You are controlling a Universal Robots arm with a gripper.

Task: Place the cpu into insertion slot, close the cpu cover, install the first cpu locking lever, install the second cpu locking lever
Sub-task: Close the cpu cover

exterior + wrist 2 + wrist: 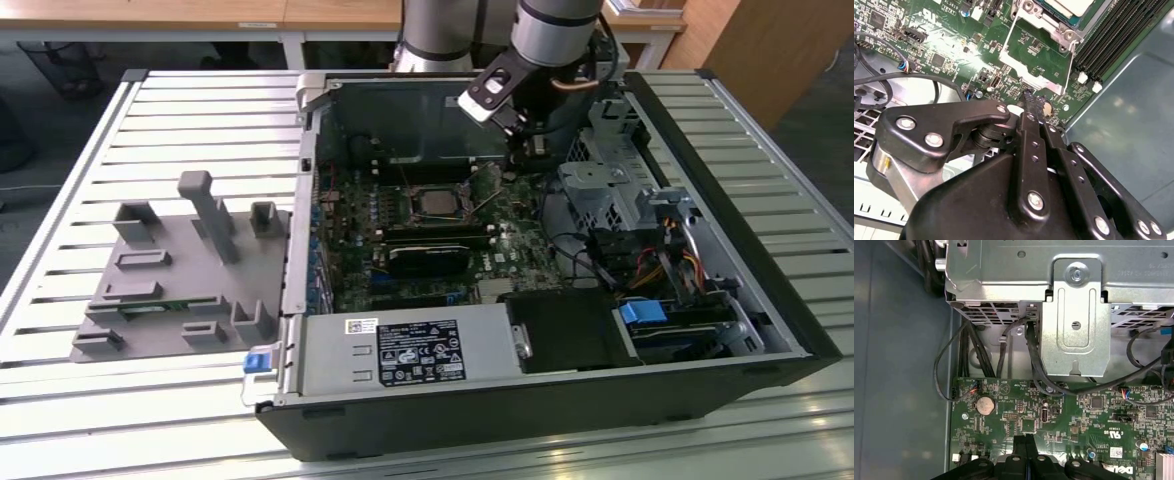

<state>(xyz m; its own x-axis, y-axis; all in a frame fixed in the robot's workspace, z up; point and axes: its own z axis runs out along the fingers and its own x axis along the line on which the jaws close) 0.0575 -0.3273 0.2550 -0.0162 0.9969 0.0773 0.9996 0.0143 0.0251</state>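
Observation:
The cpu [437,201] lies flat in the insertion slot [412,188] on the green motherboard, its silver top [1071,6] visible in the second wrist view. The cpu cover [1046,86], a silver frame with a square opening, is swung open beside the socket, and the board shows through it. A thin lever rod [1072,60] runs along its edge. My gripper [525,150] hangs over the board to the exterior view's right of the socket. Its black fingers are shut with nothing between them [1031,102] [1025,442], close to the cover's free edge.
Long black memory slots [1114,40] lie beside the socket. A silver drive cage [1074,315] and black cables [1031,360] border the board, with a coin cell [985,404] close by. The power supply [400,350] sits at the case front, and a grey fixture [174,270] stands on the slatted table [134,130].

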